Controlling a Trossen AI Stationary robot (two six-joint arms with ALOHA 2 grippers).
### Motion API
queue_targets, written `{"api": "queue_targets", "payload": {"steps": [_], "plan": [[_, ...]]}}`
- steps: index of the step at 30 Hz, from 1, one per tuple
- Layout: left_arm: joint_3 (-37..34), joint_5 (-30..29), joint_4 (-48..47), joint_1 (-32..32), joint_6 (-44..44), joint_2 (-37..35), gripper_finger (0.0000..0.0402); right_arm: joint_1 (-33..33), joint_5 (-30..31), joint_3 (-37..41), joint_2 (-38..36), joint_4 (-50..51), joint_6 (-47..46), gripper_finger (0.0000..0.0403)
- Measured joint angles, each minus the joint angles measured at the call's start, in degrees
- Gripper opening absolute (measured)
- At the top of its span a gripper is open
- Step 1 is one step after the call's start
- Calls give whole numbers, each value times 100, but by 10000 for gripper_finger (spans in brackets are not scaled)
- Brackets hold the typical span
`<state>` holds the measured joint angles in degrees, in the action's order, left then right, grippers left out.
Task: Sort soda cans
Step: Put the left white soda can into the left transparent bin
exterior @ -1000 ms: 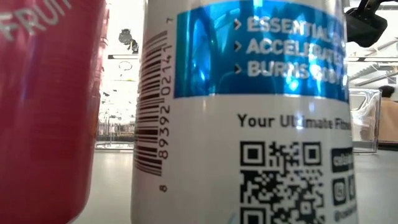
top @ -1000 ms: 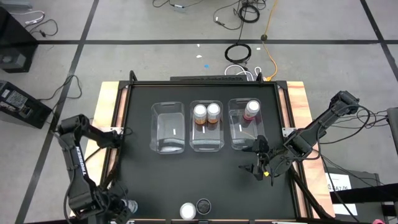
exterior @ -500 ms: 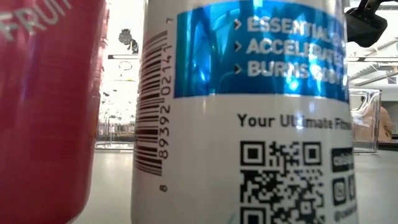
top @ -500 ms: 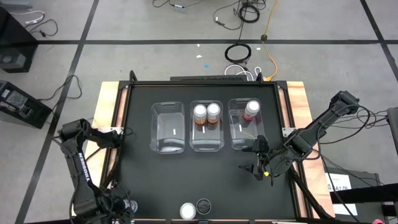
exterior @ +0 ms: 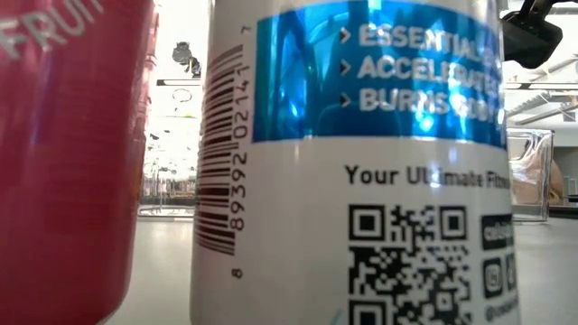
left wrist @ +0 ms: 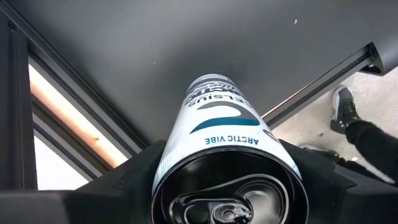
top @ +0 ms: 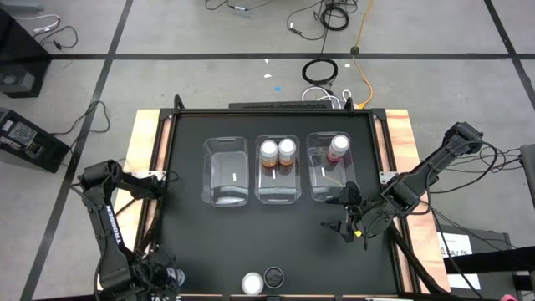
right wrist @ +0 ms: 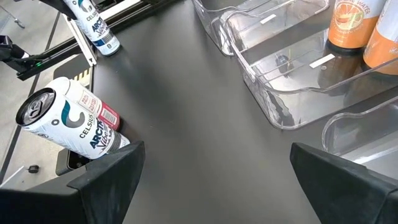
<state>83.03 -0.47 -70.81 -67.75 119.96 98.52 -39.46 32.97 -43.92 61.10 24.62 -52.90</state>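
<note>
Soda cans are partly sorted: two orange cans (top: 277, 152) stand in the middle bin (top: 278, 192), one pink can (top: 338, 147) in the right bin (top: 321, 186). The left gripper (left wrist: 227, 186), at the table's near-left corner, has its fingers around a white can (left wrist: 219, 118); whether they pinch it is unclear. The right gripper (top: 351, 224) hovers spread wide near the right bin.

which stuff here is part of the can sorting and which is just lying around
Job: orange cans, pink can, near-edge cans, can at left end effector, clear bins.
Lying about: floor cables, black box, shoe.
</note>
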Motion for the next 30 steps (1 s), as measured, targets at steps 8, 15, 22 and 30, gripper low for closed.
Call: {"api": "queue_targets", "payload": {"steps": [8, 15, 22, 30], "plan": [[2, 53, -1, 107, 49, -14, 271, -1, 0, 0, 0, 0, 14, 394], [153, 48, -395, 413, 99, -382, 270, 0, 0, 0, 0, 0, 288, 394], [247, -480, -1242, 1022, -353, -989, 269, -2, 0, 0, 0, 1, 695, 394], [249, -1371, -1449, 2067, -1701, -1765, 269, -1, -2, 0, 0, 3, 907, 394]]}}
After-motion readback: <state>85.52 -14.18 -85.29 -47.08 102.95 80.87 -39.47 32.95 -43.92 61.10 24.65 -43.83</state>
